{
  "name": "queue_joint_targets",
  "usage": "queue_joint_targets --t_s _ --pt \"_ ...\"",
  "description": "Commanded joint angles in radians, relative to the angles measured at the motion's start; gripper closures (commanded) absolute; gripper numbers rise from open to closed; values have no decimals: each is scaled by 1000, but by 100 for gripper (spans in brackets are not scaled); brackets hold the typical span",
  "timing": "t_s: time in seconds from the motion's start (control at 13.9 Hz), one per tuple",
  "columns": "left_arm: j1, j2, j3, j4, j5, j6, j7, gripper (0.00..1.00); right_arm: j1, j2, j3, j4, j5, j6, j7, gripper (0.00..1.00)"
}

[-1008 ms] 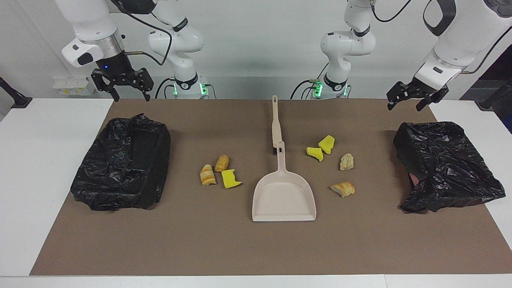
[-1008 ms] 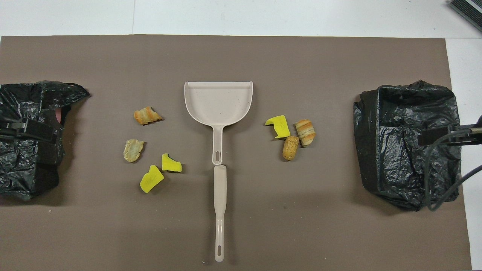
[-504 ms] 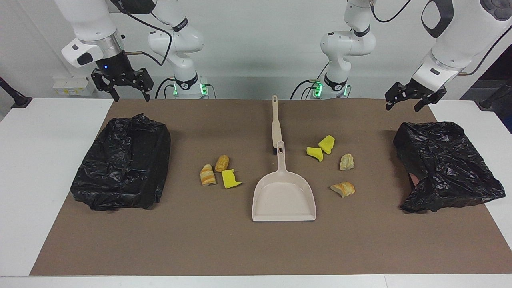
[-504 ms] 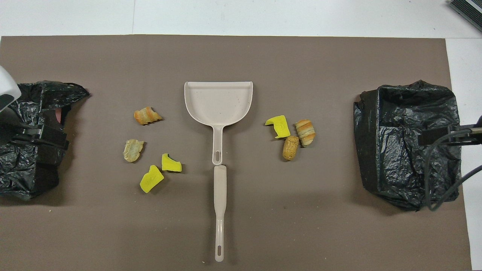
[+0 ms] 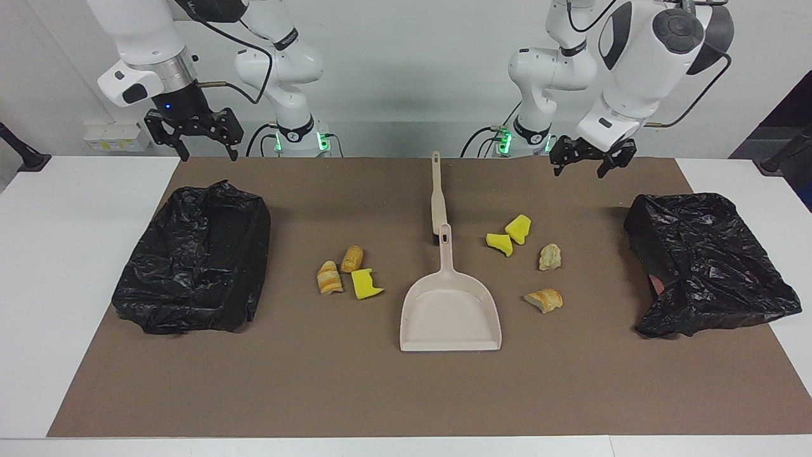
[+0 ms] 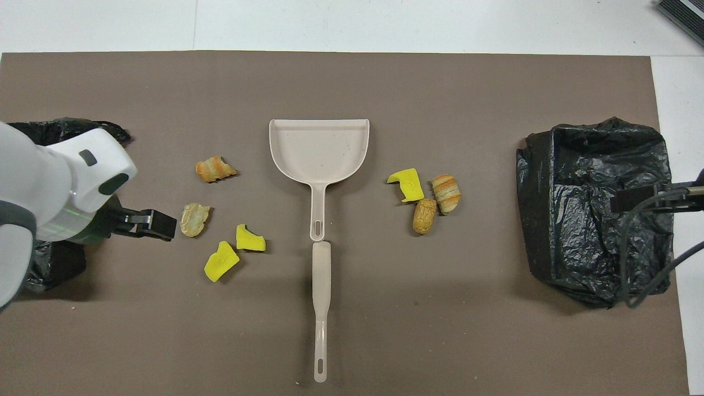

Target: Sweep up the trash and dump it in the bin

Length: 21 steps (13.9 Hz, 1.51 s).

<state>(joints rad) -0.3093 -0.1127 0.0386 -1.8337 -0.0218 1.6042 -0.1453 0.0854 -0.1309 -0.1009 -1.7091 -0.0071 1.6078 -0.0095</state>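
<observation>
left gripper [image 5: 586, 162] aloft over bare brown mat [image 5: 317, 393] near the robots, black fingers spread, empty. right gripper [image 5: 193, 134] spread above crinkled black-bagged bin [image 5: 193, 257]; only its fingers and cable visible overhead. smooth beige dustpan [image 5: 450, 314] central, slim brush [image 5: 436, 197] at its handle. trash [image 5: 347, 273]: spongy yellow bits, crusty tan lumps flanking dustpan.

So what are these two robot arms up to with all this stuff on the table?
Nothing is being held right now. The left claw hangs open in the air above the brown mat, empty. The right claw waits open near a bag-lined bin. The trash, seven small chunks, lies around the empty dustpan, with the brush at its handle; a second bin sits at the left arm's end.
</observation>
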Motion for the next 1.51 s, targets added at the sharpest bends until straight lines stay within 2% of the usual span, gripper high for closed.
queue_joint_targets --t_s 0.0,0.36,0.72,0.94,1.08,1.44 --pt "-97 -77 10 -94 5 54 -95 0 4 -7 -8 -1 -8 -23 -29 0" --pt "-313 -130 7 -125 2 49 -318 0 4 -9 -10 -6 -10 -23 -29 0" --pt "-453 -157 9 -140 -46 51 -430 0 4 -13 -11 -9 -10 -23 -29 0" --pt "-473 -171 9 -208 -59 80 -430 0 4 -15 -11 -14 -10 -23 -29 0" --pt "-478 -183 9 -278 -59 146 -430 0 4 -15 -11 -14 -8 -23 -29 0" --pt "-528 -151 9 -429 -59 333 -442 0 4 -15 -11 -14 -8 -23 -29 0"
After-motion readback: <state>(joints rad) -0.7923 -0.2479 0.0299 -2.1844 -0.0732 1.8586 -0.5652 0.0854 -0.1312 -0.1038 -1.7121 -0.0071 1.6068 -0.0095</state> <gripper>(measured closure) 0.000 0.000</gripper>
